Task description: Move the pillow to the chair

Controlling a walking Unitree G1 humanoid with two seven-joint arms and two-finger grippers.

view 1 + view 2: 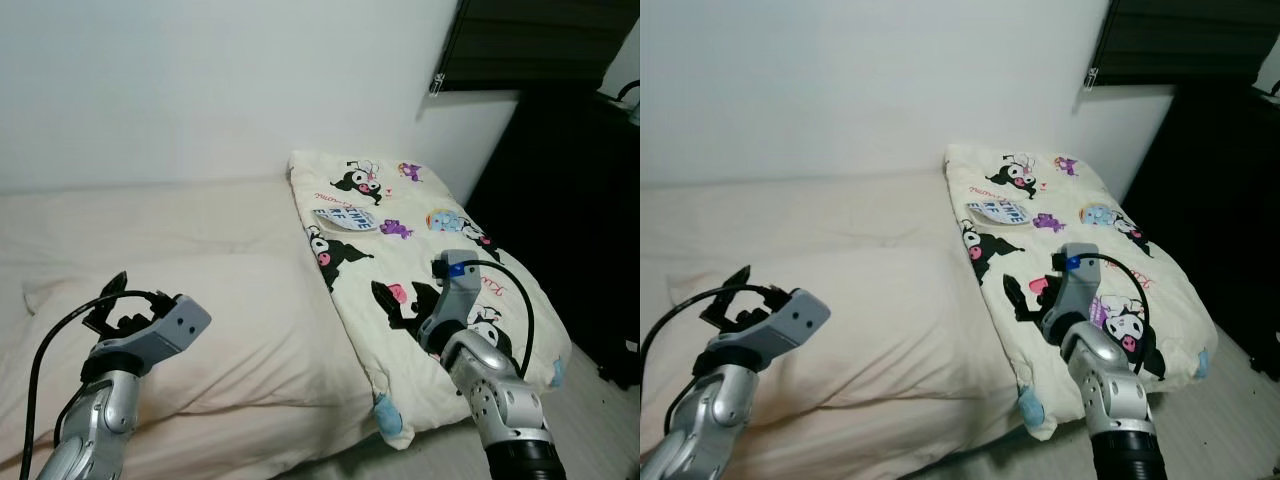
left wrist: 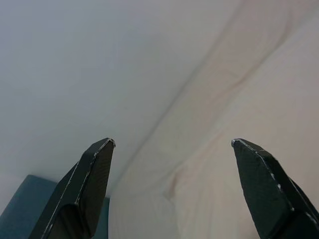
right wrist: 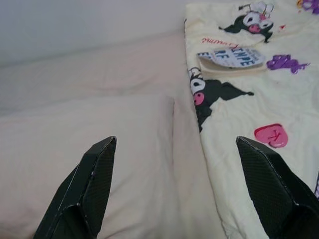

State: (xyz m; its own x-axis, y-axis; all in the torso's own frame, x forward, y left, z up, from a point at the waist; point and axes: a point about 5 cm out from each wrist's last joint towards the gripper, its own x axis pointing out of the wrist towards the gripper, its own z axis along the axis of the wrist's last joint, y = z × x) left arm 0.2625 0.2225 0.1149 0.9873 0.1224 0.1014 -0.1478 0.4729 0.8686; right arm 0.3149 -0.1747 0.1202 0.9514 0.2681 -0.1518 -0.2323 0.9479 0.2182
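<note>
Two grippers are raised over the bed, both with fingers spread wide and holding nothing. The right gripper hovers above the patterned quilt, to the right of the pillow; the left gripper hangs at the left part of the plain cream pillow. Pale yellow with black cartoon figures, pink hearts and purple marks, the quilt lies flat at the bed's right end. The quilt's long axis runs from the white wall toward the robot, slanting rightward. The quilt's near corner overhangs the mattress edge, and a dark cabinet stands beside its right edge.
</note>
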